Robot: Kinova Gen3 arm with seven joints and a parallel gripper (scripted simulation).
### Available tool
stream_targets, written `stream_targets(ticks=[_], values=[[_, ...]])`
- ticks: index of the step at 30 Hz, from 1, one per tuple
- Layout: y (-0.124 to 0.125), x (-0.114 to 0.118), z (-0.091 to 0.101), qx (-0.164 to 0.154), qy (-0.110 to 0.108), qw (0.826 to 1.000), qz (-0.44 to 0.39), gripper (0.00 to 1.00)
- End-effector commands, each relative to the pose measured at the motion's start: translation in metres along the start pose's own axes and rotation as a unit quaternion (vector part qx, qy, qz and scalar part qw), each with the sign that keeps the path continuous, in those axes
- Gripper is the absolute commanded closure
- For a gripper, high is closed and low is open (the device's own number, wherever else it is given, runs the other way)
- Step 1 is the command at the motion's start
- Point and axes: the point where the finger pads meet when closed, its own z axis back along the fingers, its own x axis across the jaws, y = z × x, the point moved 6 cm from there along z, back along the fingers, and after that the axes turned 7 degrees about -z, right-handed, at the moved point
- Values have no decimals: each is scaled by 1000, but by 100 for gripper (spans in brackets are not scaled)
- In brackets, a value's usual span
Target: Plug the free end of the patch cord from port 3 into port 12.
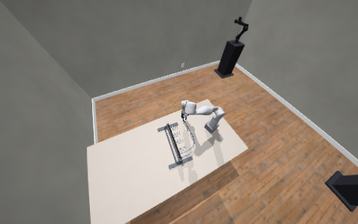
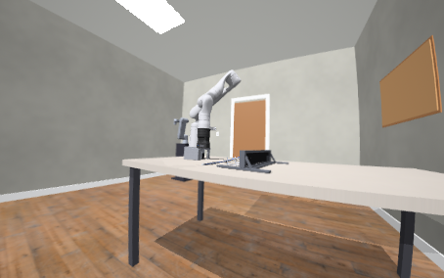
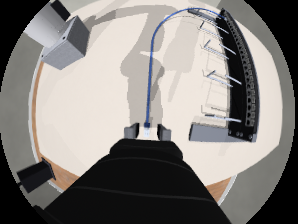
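Note:
The dark patch panel rack point(image 1: 175, 147) point(image 2: 254, 159) point(image 3: 244, 76) stands on the table point(image 1: 130, 177) point(image 2: 342, 180) point(image 3: 87, 112), with several thin rods at its front. The blue patch cord point(image 3: 152, 63) point(image 1: 192, 139) runs from the rack's far end in a curve across the table towards my gripper. Its pale free end point(image 3: 147, 133) shows between my fingertips in the wrist view. My gripper point(image 3: 148, 128) point(image 1: 184, 117) point(image 2: 203, 146) points down over the table near the rack's end, and its fingers stand open on either side of the plug. I cannot tell whether they touch it.
The arm's grey base point(image 1: 212, 125) point(image 2: 193, 153) point(image 3: 63, 43) sits at the table's edge close to the gripper. The table's edge point(image 3: 200, 179) lies just behind the gripper in the wrist view. A black pedestal point(image 1: 229, 58) stands on the floor far off.

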Motion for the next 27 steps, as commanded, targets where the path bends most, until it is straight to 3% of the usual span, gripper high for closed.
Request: stream_targets(ticks=[1, 9, 27], values=[[-1, -3, -6, 0, 4, 1000, -2, 27], [-1, -3, -18, 0, 4, 1000, -2, 27], [-1, -3, -24, 0, 4, 1000, -2, 27]])
